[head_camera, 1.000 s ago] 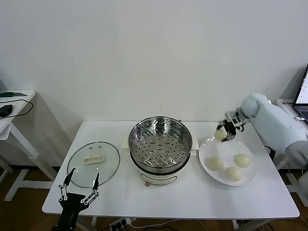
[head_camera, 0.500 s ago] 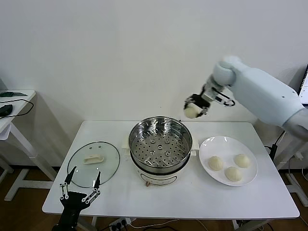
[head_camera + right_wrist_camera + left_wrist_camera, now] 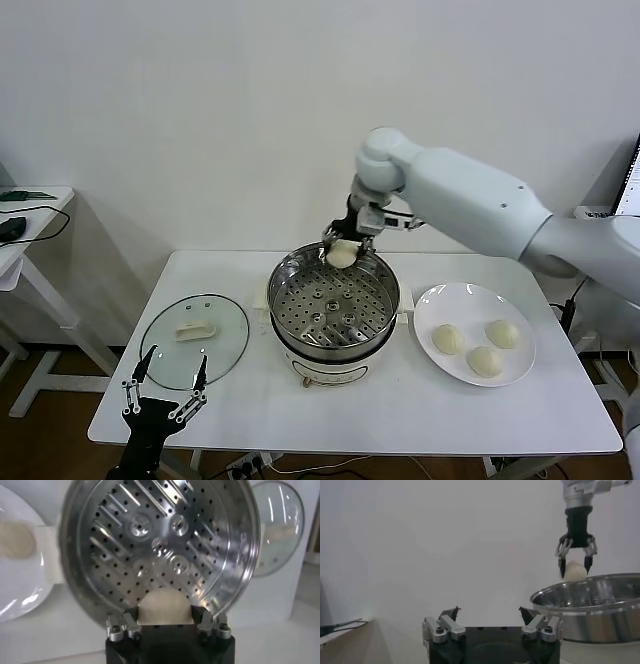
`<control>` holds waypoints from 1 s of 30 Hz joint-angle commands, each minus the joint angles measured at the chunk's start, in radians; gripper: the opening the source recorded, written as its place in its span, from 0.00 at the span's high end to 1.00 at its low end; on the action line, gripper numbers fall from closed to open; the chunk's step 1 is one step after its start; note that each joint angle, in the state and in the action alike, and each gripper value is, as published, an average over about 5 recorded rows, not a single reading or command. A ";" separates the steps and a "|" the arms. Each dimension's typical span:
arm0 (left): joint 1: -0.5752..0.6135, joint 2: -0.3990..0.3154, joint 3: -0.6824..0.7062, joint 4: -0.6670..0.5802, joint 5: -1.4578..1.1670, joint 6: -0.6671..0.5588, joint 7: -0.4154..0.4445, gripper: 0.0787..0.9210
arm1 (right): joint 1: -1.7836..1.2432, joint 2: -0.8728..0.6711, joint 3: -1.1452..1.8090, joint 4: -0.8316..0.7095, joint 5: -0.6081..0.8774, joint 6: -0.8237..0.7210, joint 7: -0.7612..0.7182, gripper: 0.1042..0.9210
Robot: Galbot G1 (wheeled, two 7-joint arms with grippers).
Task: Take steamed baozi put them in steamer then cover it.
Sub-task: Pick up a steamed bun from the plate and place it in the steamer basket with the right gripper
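Observation:
My right gripper (image 3: pixel 343 250) is shut on one cream-white baozi (image 3: pixel 342 254) and holds it just above the far rim of the steamer (image 3: pixel 333 300). In the right wrist view that baozi (image 3: pixel 164 608) fills the jaws over the empty perforated steamer (image 3: pixel 160 540) floor. Three more baozi (image 3: pixel 483 345) lie on the white plate (image 3: pixel 440 302) to the right of the steamer. The glass cover (image 3: pixel 194 338) with its white handle lies flat on the table, left of the steamer. My left gripper (image 3: pixel 164 394) stands open above the table's front left edge, holding nothing; the left wrist view shows the left gripper (image 3: pixel 490 617).
The white table (image 3: pixel 360 420) ends close in front of the steamer and plate. A second small table (image 3: pixel 25 215) with a cable stands at the far left. A laptop edge (image 3: pixel 628 190) shows at the far right.
My right arm has swung leftwards from above the plate, carrying a baozi to the steamer's far rim and raising it. The left arm has stayed put.

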 commanded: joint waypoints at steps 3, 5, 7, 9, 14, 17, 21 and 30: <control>0.001 0.000 -0.003 0.001 -0.001 -0.004 -0.001 0.12 | -0.044 0.080 -0.019 -0.064 -0.077 0.015 0.007 0.28; 0.001 0.000 -0.004 0.002 -0.001 -0.007 -0.002 0.12 | -0.053 0.090 -0.017 -0.085 -0.087 0.008 0.010 0.28; 0.001 -0.001 -0.004 0.003 -0.001 -0.009 -0.002 0.12 | -0.062 0.097 -0.016 -0.103 -0.094 0.001 0.012 0.28; 0.000 -0.001 -0.005 0.004 -0.001 -0.011 -0.003 0.12 | -0.070 0.102 -0.013 -0.116 -0.102 -0.005 0.015 0.28; -0.001 -0.002 -0.007 0.005 -0.001 -0.012 -0.005 0.12 | -0.092 0.111 0.000 -0.142 -0.130 -0.020 0.022 0.27; -0.001 -0.003 -0.008 0.003 -0.002 -0.012 -0.006 0.12 | -0.104 0.116 0.008 -0.159 -0.140 -0.028 0.022 0.26; 0.001 -0.005 -0.010 -0.004 -0.006 -0.013 -0.005 0.12 | -0.111 0.120 0.014 -0.167 -0.144 -0.029 0.024 0.22; 0.003 -0.007 -0.018 -0.012 -0.007 -0.013 -0.006 0.12 | -0.093 0.067 0.026 -0.091 -0.091 -0.031 0.014 0.12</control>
